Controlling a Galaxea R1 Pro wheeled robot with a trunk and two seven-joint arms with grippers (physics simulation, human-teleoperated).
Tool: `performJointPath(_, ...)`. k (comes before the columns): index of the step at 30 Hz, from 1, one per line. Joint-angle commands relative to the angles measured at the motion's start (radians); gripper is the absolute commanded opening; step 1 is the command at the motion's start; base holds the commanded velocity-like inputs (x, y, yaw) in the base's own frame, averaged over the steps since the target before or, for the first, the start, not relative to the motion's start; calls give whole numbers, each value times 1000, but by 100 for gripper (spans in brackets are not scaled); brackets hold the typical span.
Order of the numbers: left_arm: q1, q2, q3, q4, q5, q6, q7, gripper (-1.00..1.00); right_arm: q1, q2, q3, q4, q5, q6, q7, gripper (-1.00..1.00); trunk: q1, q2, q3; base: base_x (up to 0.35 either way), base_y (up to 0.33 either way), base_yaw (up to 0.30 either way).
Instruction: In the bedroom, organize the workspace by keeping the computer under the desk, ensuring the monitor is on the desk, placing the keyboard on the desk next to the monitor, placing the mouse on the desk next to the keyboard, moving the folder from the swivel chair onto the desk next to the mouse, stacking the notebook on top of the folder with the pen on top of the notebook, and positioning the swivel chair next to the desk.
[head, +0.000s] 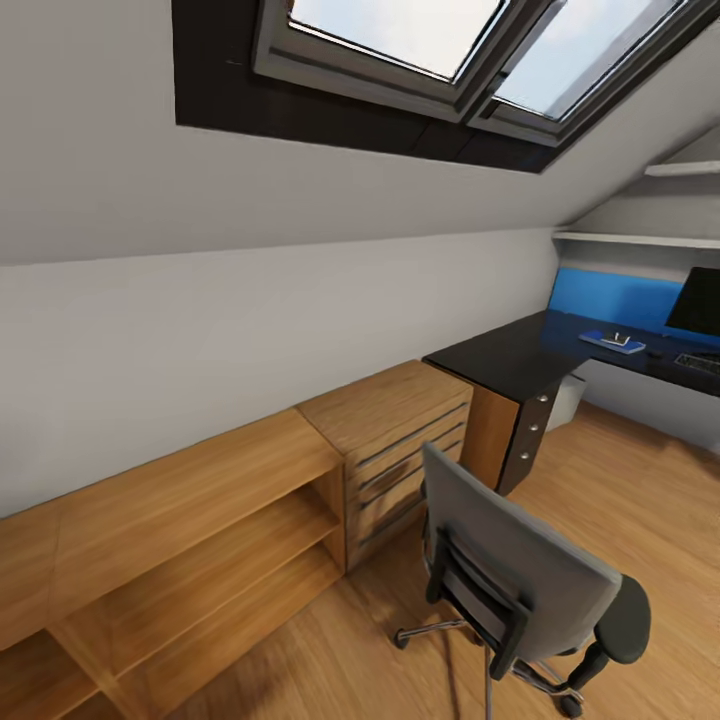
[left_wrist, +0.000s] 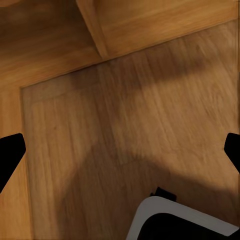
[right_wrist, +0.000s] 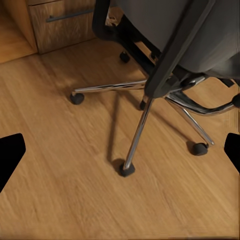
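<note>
Grey upholstery marks the swivel chair (head: 525, 580), standing on the wooden floor (right_wrist: 60, 190) beside the low wooden drawer cabinet (head: 400, 440), well apart from the black desk (head: 510, 355). On the desk lie the folder (head: 612, 342), keyboard (head: 698, 362) and monitor (head: 697, 300). Both wrist views show 2 fingertips set wide, holding nothing: left gripper (left_wrist: 120, 150), right gripper (right_wrist: 120, 150). Judged step: rolling the chair deskward; push low on the backrest, steadily, minding the casters (right_wrist: 126, 170).
</note>
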Motion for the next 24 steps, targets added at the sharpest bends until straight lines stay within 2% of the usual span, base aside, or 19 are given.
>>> performJointPath(1, 1, 1, -9, -3, 2, 0, 9, 100, -1, 1, 8, 2, -6, -1, -5, 100, 0, -1, 0, 0, 0, -94)
performJointPath(10, 1, 1, -9, -3, 2, 0, 9, 100, -1, 4, 10, 2, -7, 4, -5, 100, 0, -1, 2, 0, 0, -74)
performJointPath(14, 1, 1, -9, -3, 2, 0, 9, 100, -1, 3, 10, 2, -6, 5, -3, 100, 0, -1, 1, -22, 22, -246)
performJointPath(24, 1, 1, -9, -3, 2, 0, 9, 100, -1, 2, 11, 1, -6, 4, -3, 100, 0, -1, 0, -121, 146, -276)
